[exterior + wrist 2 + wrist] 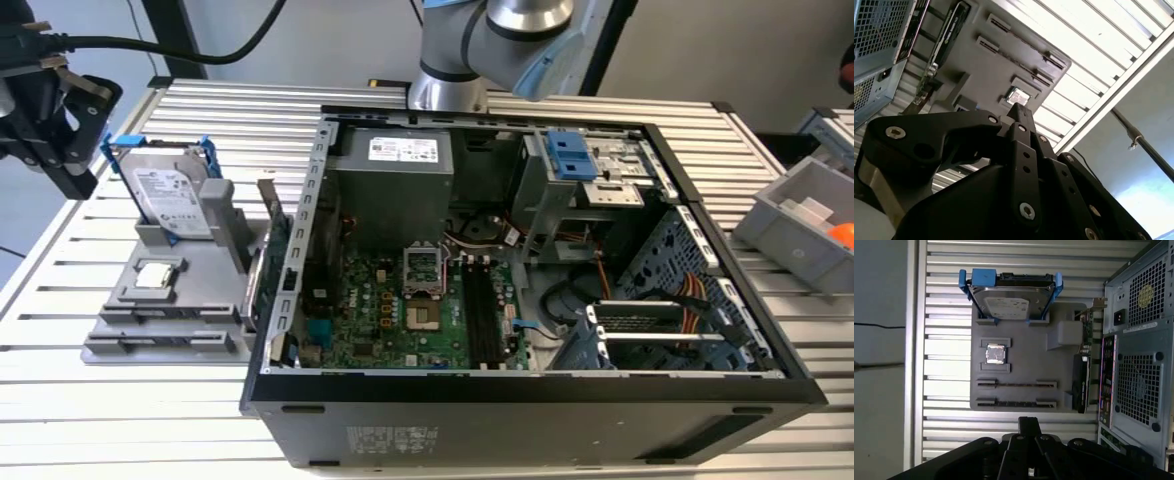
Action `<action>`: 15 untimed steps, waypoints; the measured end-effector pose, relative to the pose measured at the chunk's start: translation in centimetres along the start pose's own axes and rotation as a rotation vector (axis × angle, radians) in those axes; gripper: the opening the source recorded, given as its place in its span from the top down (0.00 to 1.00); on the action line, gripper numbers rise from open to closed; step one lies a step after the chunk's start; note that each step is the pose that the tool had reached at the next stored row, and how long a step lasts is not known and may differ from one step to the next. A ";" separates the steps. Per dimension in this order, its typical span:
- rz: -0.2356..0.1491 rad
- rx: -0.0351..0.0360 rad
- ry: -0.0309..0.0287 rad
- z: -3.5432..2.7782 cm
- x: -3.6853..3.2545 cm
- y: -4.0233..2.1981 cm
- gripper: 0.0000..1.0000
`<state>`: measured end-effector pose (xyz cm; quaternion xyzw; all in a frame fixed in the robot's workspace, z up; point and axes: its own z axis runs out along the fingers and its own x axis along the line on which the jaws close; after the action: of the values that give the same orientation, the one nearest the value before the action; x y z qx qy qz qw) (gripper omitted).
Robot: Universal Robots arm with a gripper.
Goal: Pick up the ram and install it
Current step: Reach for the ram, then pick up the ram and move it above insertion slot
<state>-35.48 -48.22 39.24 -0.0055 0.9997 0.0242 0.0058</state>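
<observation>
My black gripper (67, 160) hangs high over the exterior view's left end of the table, outside the open computer case (534, 400). In both wrist views its fingers (1029, 424) meet at the tip (1020, 111) with nothing seen between them. Beneath it lies a grey holder tray (1024, 350) with two long narrow grooves (1016, 385), each showing a thin dark line. The ram is hidden from me. Inside the case, the long black motherboard slots (481, 310) run beside the processor socket (424, 268).
On the tray stand a silver hard drive with blue rails (171, 195) and a small square chip (995, 354). A green expansion card (274, 250) stands between tray and case wall. A grey bin (807, 220) sits at the exterior view's right. The arm's base (447, 90) stands behind the case.
</observation>
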 end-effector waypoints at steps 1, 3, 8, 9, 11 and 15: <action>0.000 0.0000 0.0000 0.00 0.00 0.00 1.00; 0.000 -0.0001 0.0000 0.01 0.00 0.00 1.00; -0.026 -0.0004 0.0011 0.01 0.00 0.00 1.00; -0.035 -0.0005 0.0016 0.01 0.00 0.00 1.00; -0.054 -0.0008 0.0024 0.01 0.00 0.00 1.00; -0.097 -0.0013 0.0046 0.01 0.00 0.00 1.00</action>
<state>-35.48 -48.22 39.23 -0.0541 0.9982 0.0245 0.0046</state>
